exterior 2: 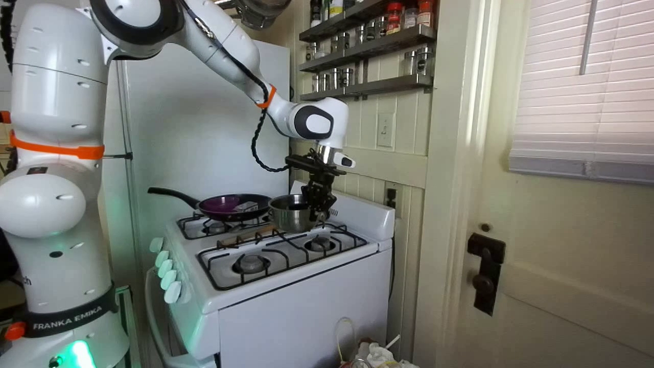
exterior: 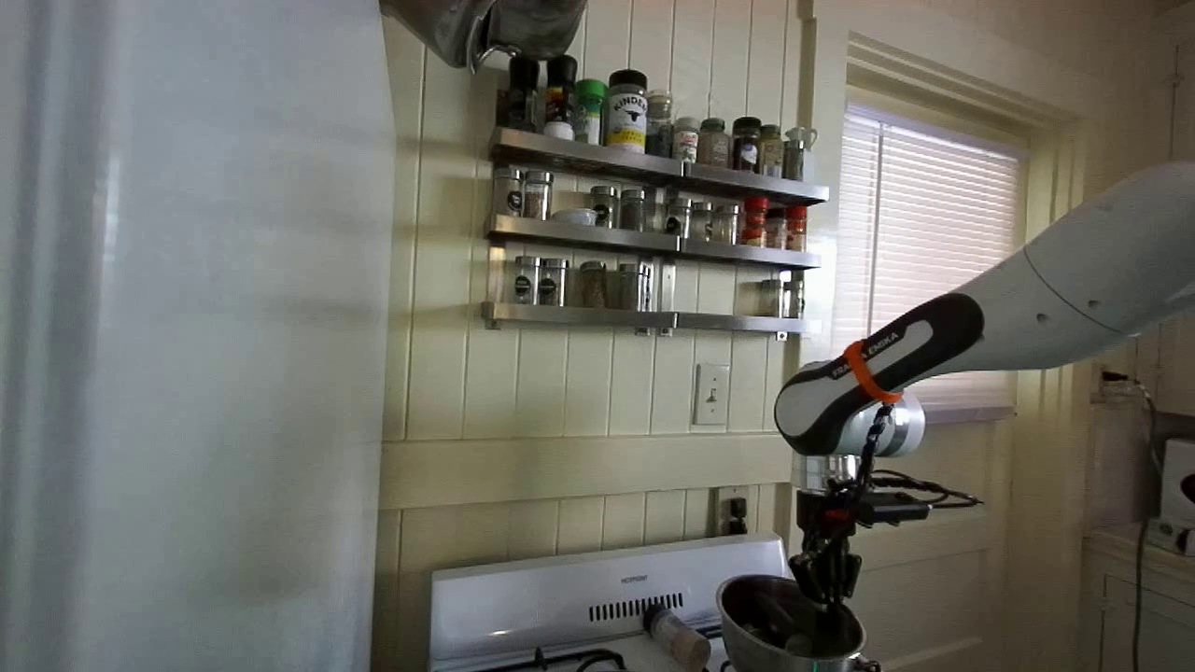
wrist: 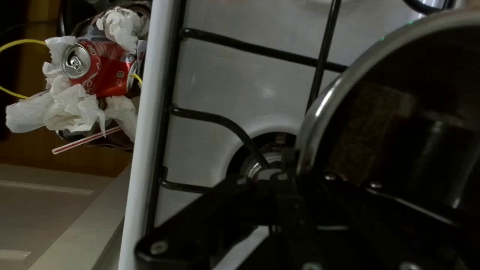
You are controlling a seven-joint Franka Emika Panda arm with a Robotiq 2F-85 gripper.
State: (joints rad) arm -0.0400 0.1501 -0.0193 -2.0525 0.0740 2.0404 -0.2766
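My gripper (exterior: 829,597) points down at the rim of a steel pot (exterior: 780,658). It also shows in an exterior view (exterior 2: 318,209) at the right side of the pot (exterior 2: 290,221). In the wrist view, the black gripper (wrist: 292,168) has one finger outside the pot's rim (wrist: 330,99) and one inside, closed on it. The pot looks slightly tilted over the stove; I cannot tell whether its bottom touches the grates. Inside it lies a reddish-brown jar-like item (wrist: 369,131), with other dark contents hard to make out.
A black pan (exterior 2: 232,216) with a purple item (exterior 2: 220,204) stands on the left burners. A shaker (exterior: 680,640) lies on the stove (exterior 2: 301,301). Spice shelves (exterior: 607,238) hang above. A trash bag with a red can (wrist: 107,69) stands beside the stove.
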